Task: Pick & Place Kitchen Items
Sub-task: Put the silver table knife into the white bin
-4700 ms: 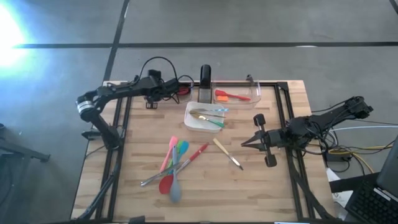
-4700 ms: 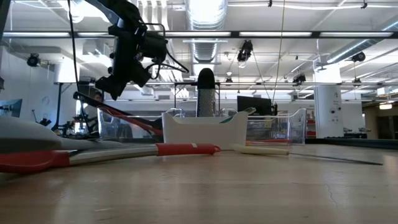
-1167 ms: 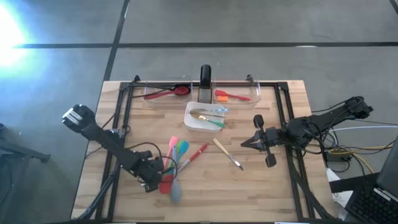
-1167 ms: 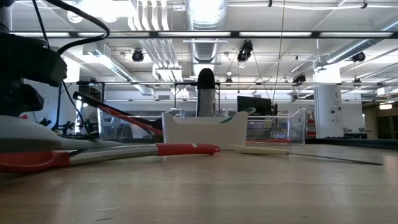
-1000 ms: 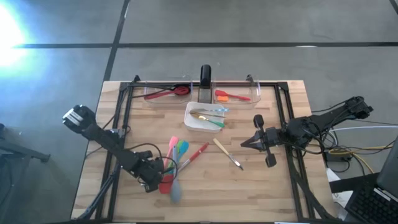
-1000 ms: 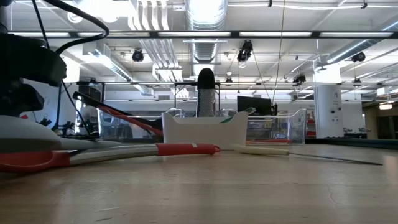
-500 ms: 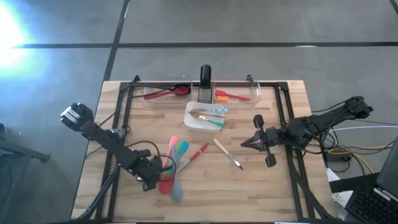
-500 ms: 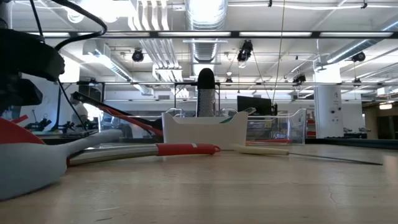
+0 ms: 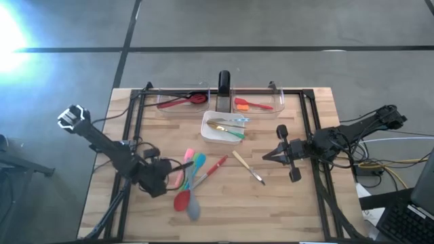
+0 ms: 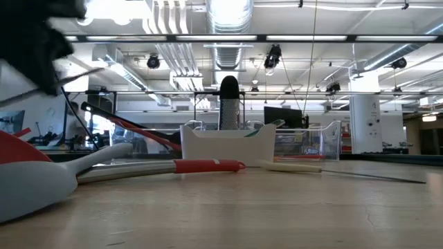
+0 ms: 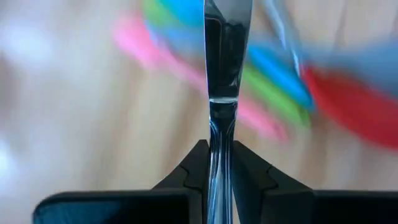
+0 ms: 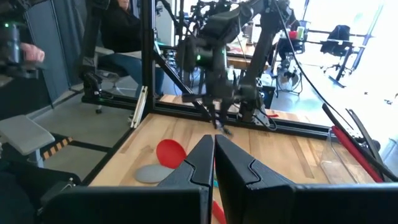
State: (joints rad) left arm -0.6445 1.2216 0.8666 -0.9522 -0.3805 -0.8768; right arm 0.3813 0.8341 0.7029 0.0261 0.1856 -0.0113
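Left gripper (image 11: 219,163) clamped on a metal utensil (image 11: 225,56) above the spoons — right gripper (image 12: 212,152) closed, idle.

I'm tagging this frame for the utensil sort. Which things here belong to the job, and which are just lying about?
Job:
- metal utensil, held in left tool
- red spoon
- grey spoon
- pink, green, blue spoons
- red spatula
- knife
- right tool, waiting

Lying about:
- bins
- white dish
- table
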